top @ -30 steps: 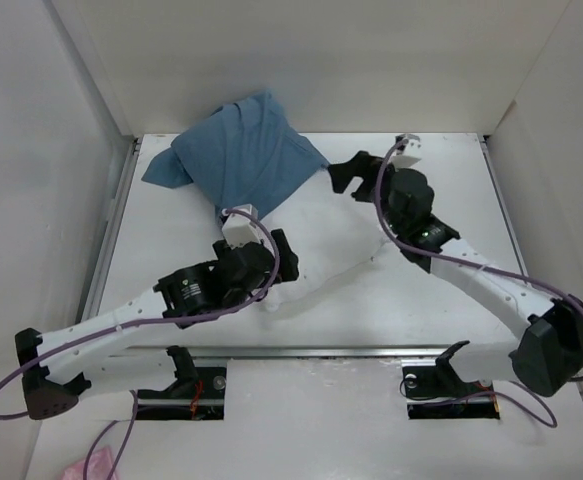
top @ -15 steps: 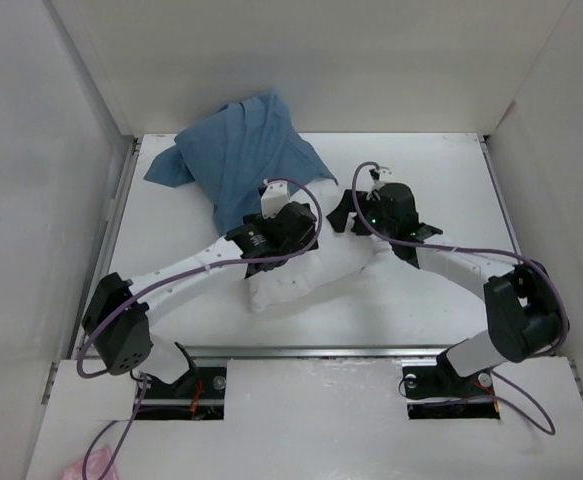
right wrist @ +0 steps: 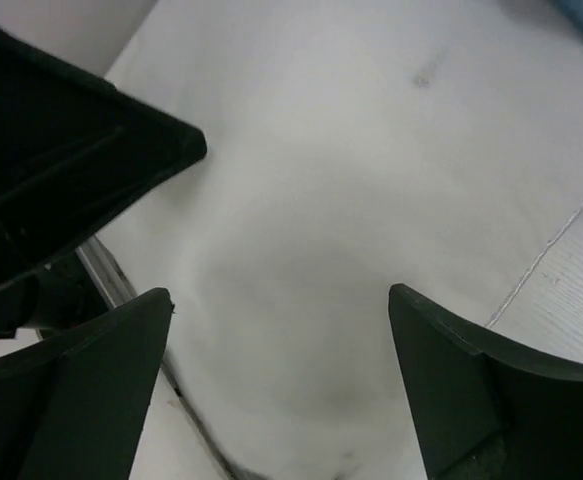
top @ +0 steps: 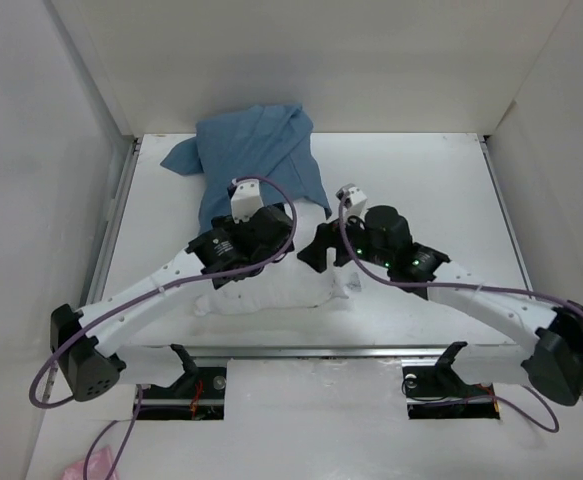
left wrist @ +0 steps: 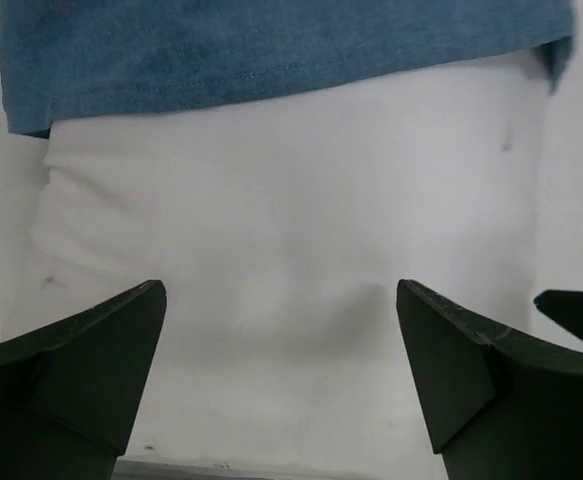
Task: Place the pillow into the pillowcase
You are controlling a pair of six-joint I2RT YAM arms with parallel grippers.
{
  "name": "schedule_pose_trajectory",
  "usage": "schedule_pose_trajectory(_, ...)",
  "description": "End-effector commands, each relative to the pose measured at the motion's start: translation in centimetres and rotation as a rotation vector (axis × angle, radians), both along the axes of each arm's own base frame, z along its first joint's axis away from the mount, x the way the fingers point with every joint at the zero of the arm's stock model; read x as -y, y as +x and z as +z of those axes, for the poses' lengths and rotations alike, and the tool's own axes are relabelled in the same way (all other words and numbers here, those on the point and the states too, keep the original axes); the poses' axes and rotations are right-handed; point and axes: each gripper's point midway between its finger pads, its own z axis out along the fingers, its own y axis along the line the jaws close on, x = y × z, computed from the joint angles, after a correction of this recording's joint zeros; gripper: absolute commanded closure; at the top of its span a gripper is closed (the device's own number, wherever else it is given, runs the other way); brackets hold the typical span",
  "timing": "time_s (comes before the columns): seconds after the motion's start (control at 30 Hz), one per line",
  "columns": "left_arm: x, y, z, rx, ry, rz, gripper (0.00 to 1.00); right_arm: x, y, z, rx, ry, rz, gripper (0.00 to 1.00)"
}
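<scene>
The white pillow lies near the table's front edge, and its far part is inside the blue pillowcase. The case's hem crosses the pillow in the left wrist view, with bare pillow below it. My left gripper is open, its jaws spread over the bare pillow and holding nothing. My right gripper is open over the pillow's right end, with white fabric between its jaws. The left gripper's black body shows beside it.
White walls enclose the table on the left, back and right. A metal rail runs along the front edge just below the pillow. Bare tabletop lies to the right of the pillowcase.
The right gripper has come toward the front and both grippers now sit side by side over the pillow. The pillow and case have swung round, so the bare end lies along the front edge.
</scene>
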Motion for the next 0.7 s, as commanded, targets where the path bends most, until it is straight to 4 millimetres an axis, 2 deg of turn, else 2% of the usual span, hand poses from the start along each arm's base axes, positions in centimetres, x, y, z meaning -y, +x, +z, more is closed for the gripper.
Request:
schedule_pose_trajectory(0.0,2.6,-0.3,4.6,0.104,-0.101,-0.085,0.00,3.5,1.6,4.8,0.057,0.043,-0.213,0.04)
schedule_pose_trajectory(0.03,3.0,-0.4,5.1,0.112,-0.073,-0.122,0.00,5.2,2.4,4.6,0.042,0.029,-0.310,0.02)
schedule_pose_trajectory(0.1,4.9,-0.2,6.3,0.133,-0.040,-0.196,0.00,12.0,5.4,4.1,0.018,-0.019,-0.652,0.01)
schedule_pose_trajectory(0.13,5.5,0.1,6.6,0.134,-0.041,-0.196,0.00,12.2,5.0,3.7,-0.012,-0.020,-0.663,0.01)
schedule_pose_trajectory(0.17,6.8,0.2,6.5,0.131,-0.019,-0.236,0.00,15.2,6.4,3.7,-0.019,-0.024,-0.790,0.01)
schedule_pose_trajectory(0.2,8.3,0.7,4.8,0.097,0.024,-0.248,0.00,16.4,6.6,3.9,-0.031,-0.012,-0.831,0.01)
schedule_pose_trajectory(0.23,9.3,0.8,4.9,0.085,0.046,-0.266,0.00,17.5,7.0,4.2,-0.031,0.005,-0.869,0.01)
schedule_pose_trajectory(0.3,9.9,1.7,3.2,0.042,0.113,-0.228,0.00,19.7,7.8,3.7,-0.051,0.009,-0.917,0.01)
schedule_pose_trajectory(0.33,10.7,2.0,1.2,-0.009,0.171,-0.196,0.00,20.1,7.9,3.2,-0.065,0.006,-0.922,0.01)
schedule_pose_trajectory(0.4,10.7,2.7,-0.2,-0.039,0.241,-0.130,0.00,20.6,8.1,3.2,-0.077,0.036,-0.906,0.01)
schedule_pose_trajectory(0.43,10.7,3.4,-2.7,-0.082,0.311,-0.088,0.00,20.6,8.1,2.7,-0.086,0.037,-0.899,0.01)
schedule_pose_trajectory(0.47,9.9,4.0,-2.6,-0.097,0.320,-0.023,0.00,20.7,8.2,2.9,-0.083,0.048,-0.895,0.01)
schedule_pose_trajectory(0.5,9.6,4.5,-3.5,-0.119,0.342,0.000,0.00,20.5,8.2,2.6,-0.087,0.049,-0.887,0.01)
schedule_pose_trajectory(0.57,8.1,5.4,-6.8,-0.184,0.397,0.056,0.00,20.8,8.3,2.6,-0.087,0.050,-0.896,0.01)
schedule_pose_trajectory(0.6,8.2,5.4,-8.2,-0.228,0.382,0.055,0.00,20.9,8.2,2.1,-0.089,0.036,-0.893,0.01)
schedule_pose_trajectory(0.67,7.5,5.6,-10.2,-0.264,0.401,0.062,0.00,20.5,8.2,1.9,-0.077,0.030,-0.863,0.01)
